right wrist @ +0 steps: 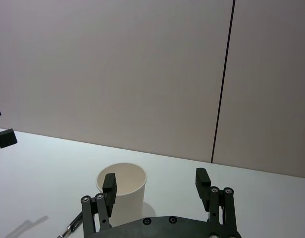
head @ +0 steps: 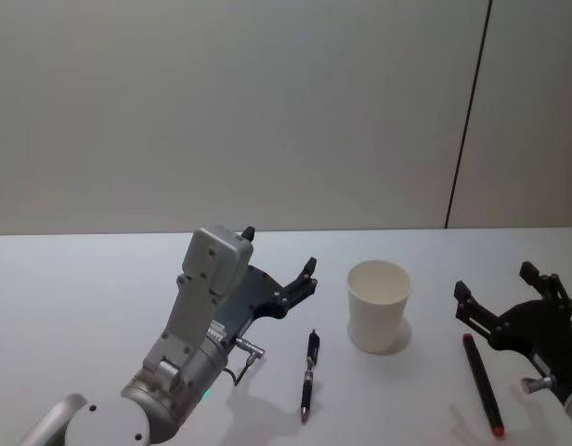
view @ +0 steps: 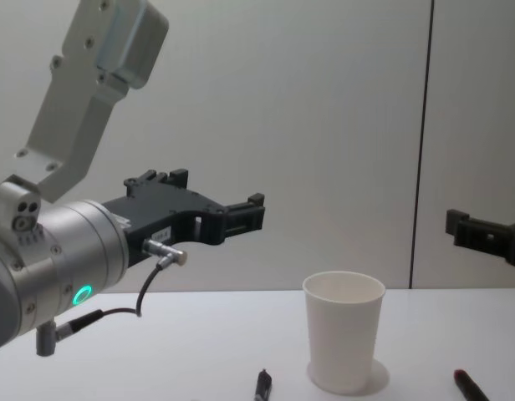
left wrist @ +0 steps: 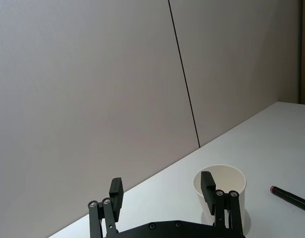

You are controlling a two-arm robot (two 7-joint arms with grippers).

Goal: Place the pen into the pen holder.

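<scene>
The pen holder (head: 379, 305) is a white paper cup standing upright on the white table. A black pen (head: 309, 372) lies flat just left of it, and a dark pen with a red tip (head: 481, 383) lies to its right. My left gripper (head: 280, 253) hovers open above the table, left of the cup and beyond the black pen, holding nothing. My right gripper (head: 495, 282) is open and empty to the right of the cup, above the far end of the red-tipped pen. The left wrist view has the cup (left wrist: 227, 188) past the open fingers (left wrist: 208, 183).
The white table (head: 82, 297) runs back to a plain grey wall with a dark vertical seam (head: 467, 121). The left arm's silver body (head: 193, 325) rises over the near left of the table.
</scene>
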